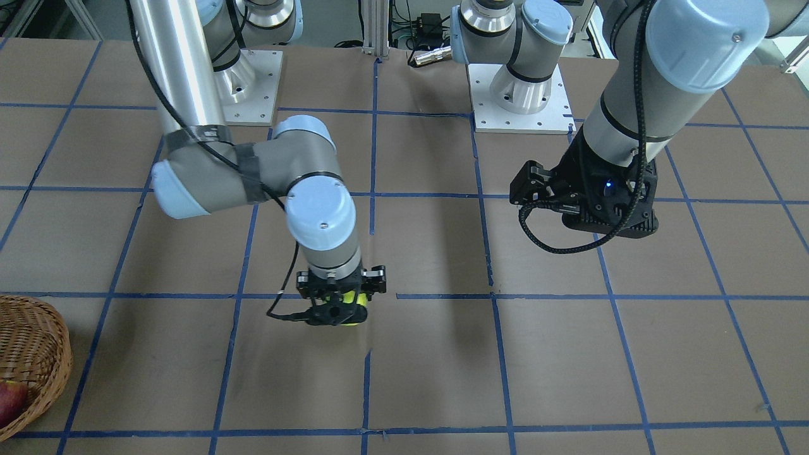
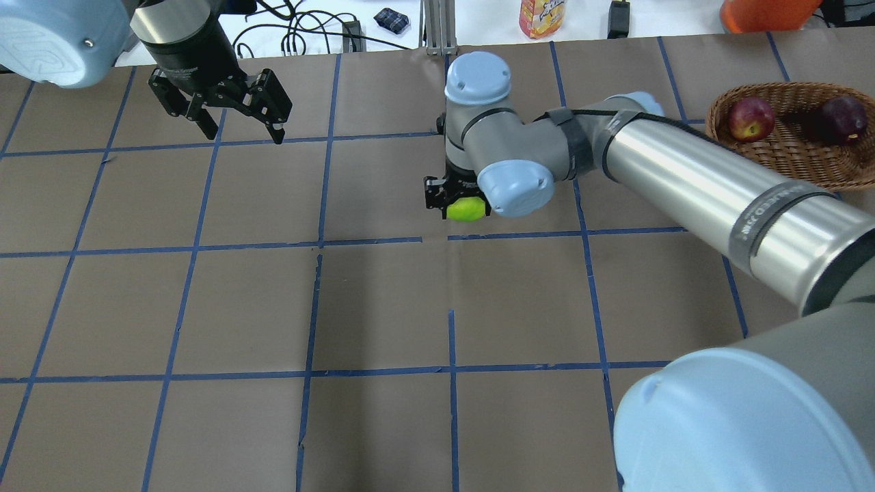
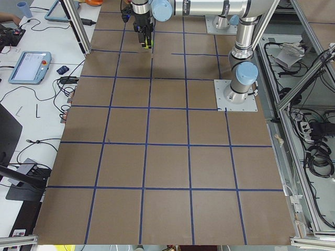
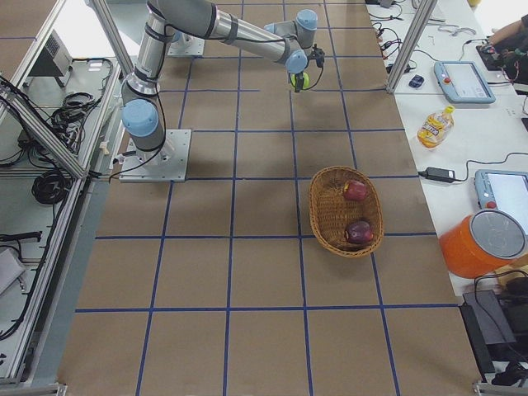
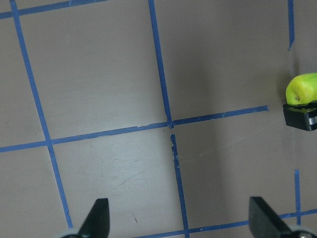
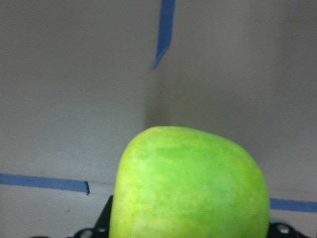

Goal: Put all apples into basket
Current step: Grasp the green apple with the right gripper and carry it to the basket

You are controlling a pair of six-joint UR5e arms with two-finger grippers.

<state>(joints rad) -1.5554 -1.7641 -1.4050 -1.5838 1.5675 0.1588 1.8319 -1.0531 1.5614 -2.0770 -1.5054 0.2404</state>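
My right gripper (image 2: 462,202) is shut on the yellow-green apple (image 2: 466,210) and holds it over the table's middle; the apple fills the right wrist view (image 6: 190,186) and shows in the front view (image 1: 351,308). The wicker basket (image 2: 786,154) stands at the far right and holds the red apple (image 2: 750,118) and the dark maroon apple (image 2: 843,117). In the front view only the basket's edge (image 1: 38,354) shows at the left. My left gripper (image 2: 236,116) is open and empty above the far left of the table, its fingertips (image 5: 99,218) wide apart.
The table (image 2: 383,314) is brown paper with a blue tape grid. A bottle (image 2: 541,16) and an orange container (image 2: 765,12) stand on the bench beyond the far edge. The arm bases (image 1: 518,95) are bolted at the robot's side.
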